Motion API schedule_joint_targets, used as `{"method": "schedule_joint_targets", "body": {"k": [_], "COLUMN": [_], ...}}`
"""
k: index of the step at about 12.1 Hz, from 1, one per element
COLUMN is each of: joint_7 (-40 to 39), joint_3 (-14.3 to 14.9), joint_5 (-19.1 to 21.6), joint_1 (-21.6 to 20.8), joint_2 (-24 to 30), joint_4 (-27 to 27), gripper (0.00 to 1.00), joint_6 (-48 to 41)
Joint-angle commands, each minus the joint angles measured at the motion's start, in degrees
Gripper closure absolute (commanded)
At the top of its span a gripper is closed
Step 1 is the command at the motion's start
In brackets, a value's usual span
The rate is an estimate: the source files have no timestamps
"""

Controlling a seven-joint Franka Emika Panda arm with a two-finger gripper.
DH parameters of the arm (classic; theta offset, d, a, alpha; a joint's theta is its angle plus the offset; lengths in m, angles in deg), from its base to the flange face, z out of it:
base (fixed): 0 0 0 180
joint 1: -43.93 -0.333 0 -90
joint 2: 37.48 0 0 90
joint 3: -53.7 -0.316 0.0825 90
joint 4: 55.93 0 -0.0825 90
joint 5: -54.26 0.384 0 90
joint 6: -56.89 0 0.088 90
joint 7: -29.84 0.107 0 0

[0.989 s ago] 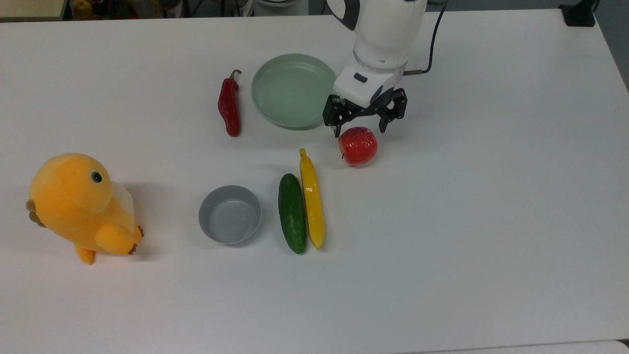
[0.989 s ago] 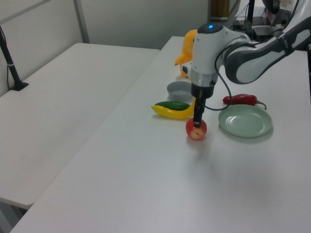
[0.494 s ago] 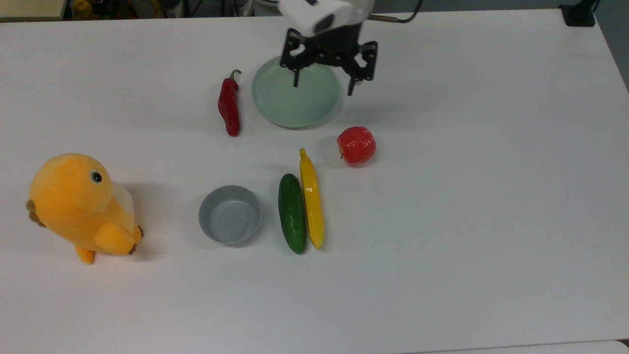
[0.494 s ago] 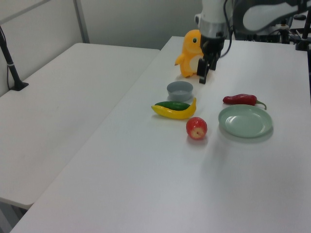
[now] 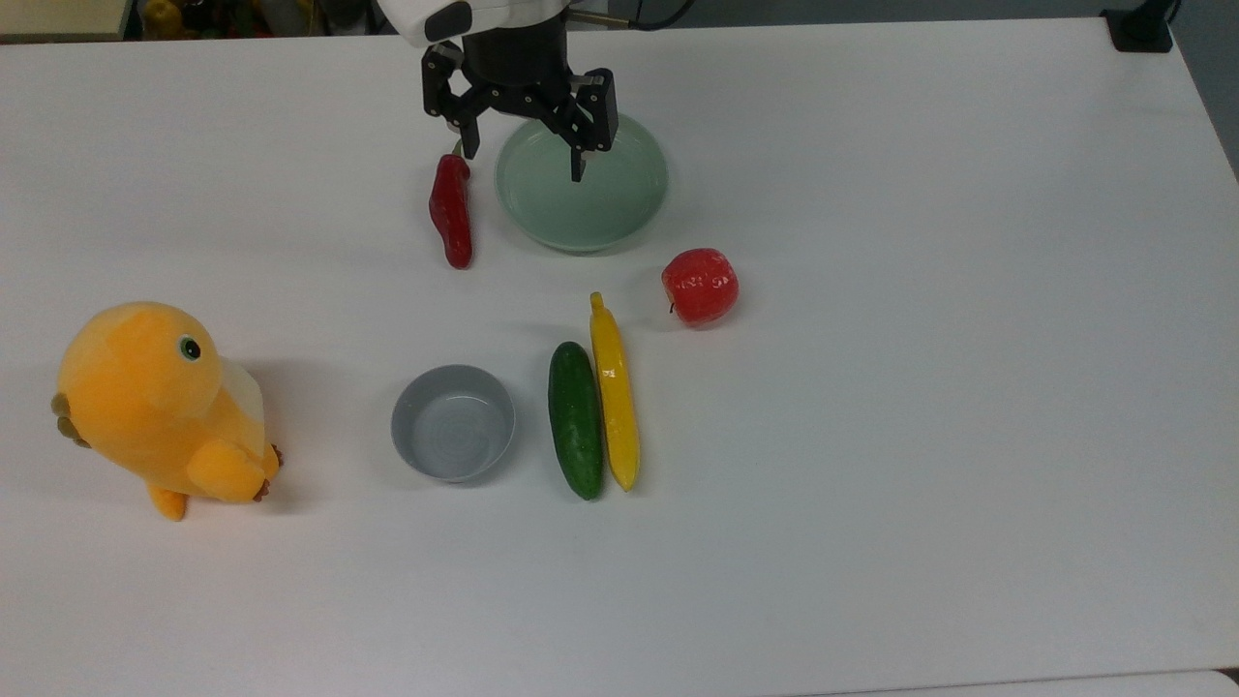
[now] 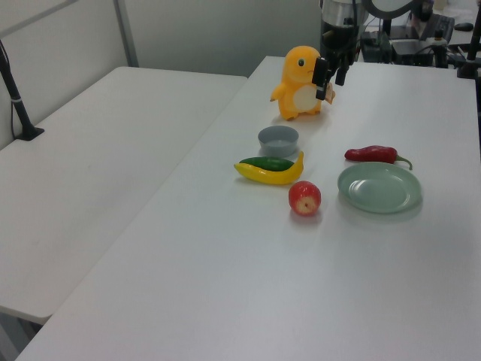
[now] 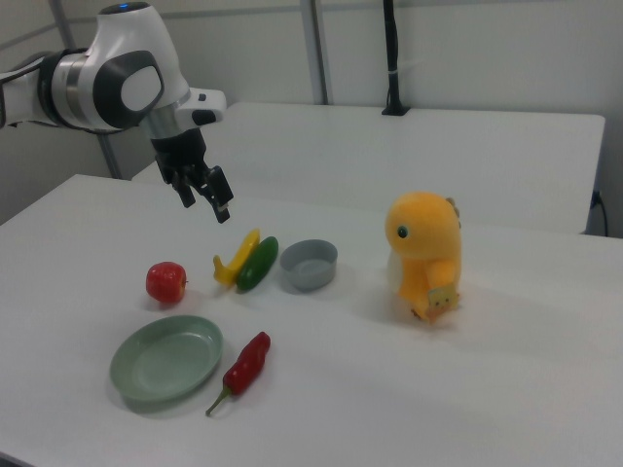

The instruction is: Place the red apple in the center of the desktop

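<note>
While the gripper [image 5: 523, 155] hangs in the air with its fingers spread apart and nothing between them, the apple [image 5: 700, 286] sits alone on the desktop [image 5: 920, 387], free of any contact with the arm. In the top view the gripper is above the gap between the chili [image 5: 452, 210] and the green plate [image 5: 581, 179], well apart from the apple, which lies below and to the right of the plate and just right of the banana's [image 5: 614, 392] upper tip. Cucumber [image 5: 575, 420] lies alongside the banana, touching or nearly so, with the grey bowl [image 5: 452, 422] near on the top view's left. Orange plush toy [image 5: 160, 407] stands far toward the top view's left edge. In the left view the apple [image 6: 304, 198] rests between the banana [image 6: 272, 172] and the plate [image 6: 379, 188], and the gripper [image 6: 329, 73] is raised beside the plush [image 6: 299, 83]. In the right view the gripper [image 7: 201, 196] is high above the table, the apple [image 7: 166, 281] below it, left of the banana [image 7: 234, 261].
</note>
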Motion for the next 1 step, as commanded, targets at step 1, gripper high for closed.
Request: {"method": "schedule_joint_targets", "body": {"k": [1], "joint_7": [-1.9], "joint_3": [0.9], "joint_5": [1.5], "joint_1": [0.9], "joint_2": [1.1], "joint_4": [1.6], "gripper": [0.00], "joint_6": [1.0]}}
